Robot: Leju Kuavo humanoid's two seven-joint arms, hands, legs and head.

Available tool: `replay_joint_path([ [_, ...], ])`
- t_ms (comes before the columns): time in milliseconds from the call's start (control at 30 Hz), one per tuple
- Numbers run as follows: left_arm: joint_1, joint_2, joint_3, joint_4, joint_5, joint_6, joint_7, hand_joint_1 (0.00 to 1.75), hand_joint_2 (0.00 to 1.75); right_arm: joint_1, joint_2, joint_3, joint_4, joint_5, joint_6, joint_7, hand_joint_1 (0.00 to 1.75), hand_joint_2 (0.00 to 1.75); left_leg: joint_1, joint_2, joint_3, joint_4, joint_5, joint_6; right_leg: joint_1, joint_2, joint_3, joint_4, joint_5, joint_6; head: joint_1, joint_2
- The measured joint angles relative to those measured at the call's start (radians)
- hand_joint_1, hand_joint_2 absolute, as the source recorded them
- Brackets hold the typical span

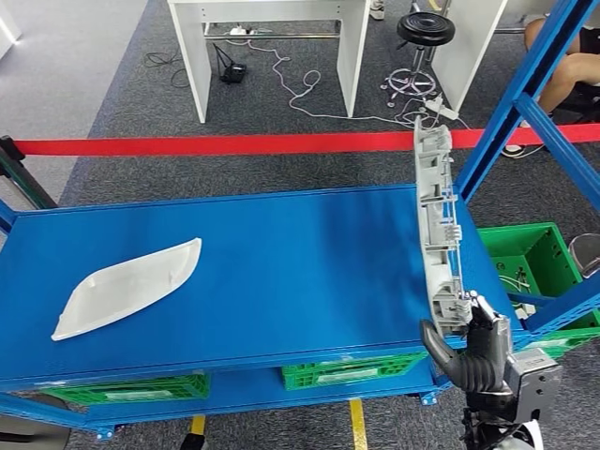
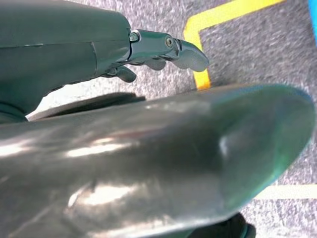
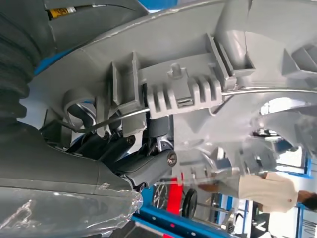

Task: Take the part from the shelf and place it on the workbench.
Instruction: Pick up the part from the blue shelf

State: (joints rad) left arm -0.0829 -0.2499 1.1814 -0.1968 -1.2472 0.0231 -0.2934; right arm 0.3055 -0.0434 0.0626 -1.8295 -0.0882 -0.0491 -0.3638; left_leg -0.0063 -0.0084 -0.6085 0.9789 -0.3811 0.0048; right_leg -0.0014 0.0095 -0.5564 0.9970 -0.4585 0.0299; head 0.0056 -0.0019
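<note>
A long grey plastic part [image 1: 439,225] with ribs and clips stands almost upright at the right end of the blue shelf top [image 1: 283,272]. My right hand [image 1: 475,349] grips its lower end near the shelf's front right corner. The right wrist view shows the part's ribbed underside [image 3: 179,94] close up, with dark fingers [image 3: 112,146] curled in behind it. A second, white curved part [image 1: 127,286] lies flat on the left of the shelf. My left hand [image 2: 164,49] hangs over the floor, its fingers loosely extended and holding nothing.
Blue shelf posts [image 1: 523,94] rise at the right. Green crates [image 1: 534,258] sit under and beside the shelf. Red tape [image 1: 212,145] crosses the grey carpet behind, with a white desk [image 1: 269,37], cables and a black stool [image 1: 425,33]. A seated person [image 1: 566,66] is at far right.
</note>
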Motion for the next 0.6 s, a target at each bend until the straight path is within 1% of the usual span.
replay_joint_path([
  [67,0.000,-0.001,-0.004,0.000,-0.007,0.032,-0.036,0.00,0.00,0.006,0.017,-0.024,-0.011,-0.049,0.041,0.000,1.75,1.75,0.000,0.000,0.000,0.000,0.000,0.000,0.000,0.000,0.000,0.000,0.000,0.000,0.000,0.000],
  [200,0.000,-0.002,-0.026,0.000,-0.026,0.110,-0.143,0.00,0.00,0.025,0.053,-0.082,-0.043,-0.199,0.148,0.006,1.75,1.75,0.000,0.000,0.001,0.000,0.000,0.000,0.000,0.000,0.001,0.000,0.000,0.000,0.000,0.000],
  [300,0.000,-0.003,-0.038,0.000,-0.029,0.134,-0.174,0.00,0.00,0.032,0.073,-0.116,-0.064,-0.264,0.202,0.017,1.75,1.75,0.000,0.000,0.000,0.000,0.000,0.000,0.000,0.000,0.001,0.000,0.000,0.000,0.000,0.000],
  [433,0.000,-0.003,-0.047,0.000,-0.029,0.143,-0.179,0.00,1.75,0.035,0.090,-0.143,-0.080,-0.285,0.221,0.023,1.75,1.75,0.000,0.000,0.000,0.000,0.000,0.000,0.000,0.000,0.000,0.000,0.000,0.000,0.000,0.000],
  [500,0.000,-0.003,-0.049,0.000,-0.030,0.146,-0.180,0.00,1.75,0.038,0.095,-0.150,-0.085,-0.301,0.231,0.024,1.75,1.75,0.000,0.000,0.000,0.000,0.000,0.000,0.000,0.000,0.000,0.000,0.000,0.000,0.000,0.000],
  [600,0.000,-0.003,-0.050,0.000,-0.031,0.146,-0.178,0.00,1.75,0.043,0.105,-0.165,-0.090,-0.374,0.278,0.034,1.75,1.75,0.000,0.000,-0.001,0.000,0.000,0.000,0.000,-0.001,0.000,0.000,-0.001,-0.001,0.000,0.000],
])
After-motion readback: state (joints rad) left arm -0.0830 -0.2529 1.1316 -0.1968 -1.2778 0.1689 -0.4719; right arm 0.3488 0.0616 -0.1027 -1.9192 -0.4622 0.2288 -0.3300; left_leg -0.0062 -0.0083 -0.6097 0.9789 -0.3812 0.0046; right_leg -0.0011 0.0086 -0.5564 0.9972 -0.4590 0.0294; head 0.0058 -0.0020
